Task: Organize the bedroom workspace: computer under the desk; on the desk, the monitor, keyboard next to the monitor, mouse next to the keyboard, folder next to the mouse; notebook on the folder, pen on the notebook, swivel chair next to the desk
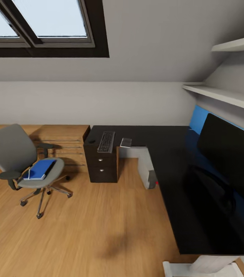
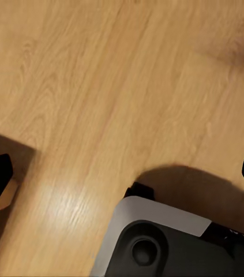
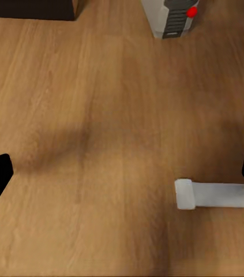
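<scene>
Standing back in the attic bedroom w/ the black-framed skylight overhead; robot looks parked mid-floor, arms hanging over bare light wood floor (image 1: 99, 231), prob. surveying before it picks a first move.

The large L-shaped black-topped desk (image 1: 168, 154) runs along the right wall; the wide black-fronted monitor (image 1: 233, 161) already stands on it against the blue back panel (image 1: 198, 117), so that bit looks done. The slim silver-grey keyboard w/ dark keys (image 1: 106, 141) lies on the far short wing, well apart from the monitor, above the black three-drawer unit (image 1: 101, 165); drawers all closed, contents not visible. A flat grey square (image 1: 126, 142) sits just beside the keyboard; a small dark round thing near the wing's left corner may be the mouse, too small to tell.

The light-grey boxy computer tower w/ red light (image 1: 151, 179) stands under the desk edge beside the white pedestal leg (image 1: 143, 163).

The grey-upholstered swivel chair (image 1: 22, 161) is well apart from the desk, near low wooden shelving (image 1: 66, 144); its seat serves as a tray: bright-blue flat folder (image 1: 39, 169) lies on it, thin pale pen (image 1: 29, 174) across its near end; a dark strip on the folder's far edge may be the notebook, unsure.

Left gripper (image 2: 122, 173) and right gripper (image 3: 122, 173): dark finger tips at opposite frame edges, spread wide, nothing held between them.
</scene>
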Controlling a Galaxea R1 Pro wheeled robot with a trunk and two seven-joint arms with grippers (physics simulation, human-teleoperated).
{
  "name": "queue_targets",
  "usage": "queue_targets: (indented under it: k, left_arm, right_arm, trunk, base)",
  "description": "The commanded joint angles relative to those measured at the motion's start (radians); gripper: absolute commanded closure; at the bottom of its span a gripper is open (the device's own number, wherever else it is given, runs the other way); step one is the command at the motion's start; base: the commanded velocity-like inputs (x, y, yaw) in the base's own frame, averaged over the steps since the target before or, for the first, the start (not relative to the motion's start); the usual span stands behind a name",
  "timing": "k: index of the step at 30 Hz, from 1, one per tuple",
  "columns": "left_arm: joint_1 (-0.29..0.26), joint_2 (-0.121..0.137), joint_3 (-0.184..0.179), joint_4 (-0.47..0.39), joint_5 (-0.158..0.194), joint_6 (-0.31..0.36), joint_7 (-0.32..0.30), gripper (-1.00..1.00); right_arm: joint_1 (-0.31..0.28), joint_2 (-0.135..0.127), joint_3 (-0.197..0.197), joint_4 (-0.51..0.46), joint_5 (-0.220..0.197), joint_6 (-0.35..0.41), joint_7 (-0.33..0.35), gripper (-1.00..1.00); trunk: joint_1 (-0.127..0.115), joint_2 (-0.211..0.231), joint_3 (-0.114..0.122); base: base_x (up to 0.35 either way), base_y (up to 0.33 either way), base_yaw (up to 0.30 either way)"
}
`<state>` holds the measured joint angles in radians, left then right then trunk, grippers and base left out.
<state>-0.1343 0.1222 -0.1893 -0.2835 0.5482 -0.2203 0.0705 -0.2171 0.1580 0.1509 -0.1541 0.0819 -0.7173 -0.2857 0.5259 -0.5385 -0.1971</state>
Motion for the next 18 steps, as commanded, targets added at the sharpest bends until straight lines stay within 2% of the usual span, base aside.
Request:
queue_targets:
  k: [1,7,10,12,13,15,18]
  left_arm:
    - [-0.001,0.001,-0.009,0.000,0.004,-0.003,0.006,-1.00]
    - [-0.001,-0.002,-0.009,0.000,0.004,-0.003,0.006,-1.00]
    - [-0.001,-0.011,-0.010,0.001,0.003,-0.003,0.006,-1.00]
    - [-0.001,-0.013,-0.010,0.001,0.003,-0.003,0.007,-1.00]
    - [-0.001,-0.013,-0.010,0.001,0.004,-0.003,0.007,-1.00]
    - [-0.001,-0.013,-0.010,0.001,0.004,-0.002,0.007,-1.00]
    - [-0.001,-0.013,-0.009,0.001,0.004,-0.002,0.008,-1.00]
  right_arm:
    - [-0.001,0.000,0.003,0.001,0.009,-0.001,-0.010,-1.00]
    - [-0.001,-0.004,-0.004,0.000,0.008,-0.003,-0.010,-1.00]
    - [-0.001,-0.016,-0.006,-0.005,0.010,-0.003,-0.016,-1.00]
    - [-0.001,-0.074,-0.012,-0.013,0.009,-0.002,-0.037,-1.00]
    - [-0.001,-0.093,-0.015,-0.015,0.007,-0.002,-0.040,-1.00]
    - [-0.002,-0.159,-0.029,-0.025,-0.014,0.000,-0.046,-1.00]
    - [-0.002,-0.186,-0.035,-0.032,-0.041,0.000,-0.047,-1.00]
  trunk:
    - [0.001,-0.001,-0.003]
    - [0.001,-0.001,-0.012]
    - [0.001,-0.001,-0.013]
    - [0.001,-0.001,-0.014]
    - [0.001,-0.001,-0.014]
    - [0.001,-0.001,-0.014]
    - [0.001,-0.001,-0.014]
  base:
    - [0.247,0.261,0.096]
    - [0.251,0.256,0.093]
    - [0.267,0.236,0.023]
    - [0.281,0.220,0.007]
    - [0.284,0.217,0.004]
    - [0.284,0.220,0.002]
    - [0.270,0.235,0.001]
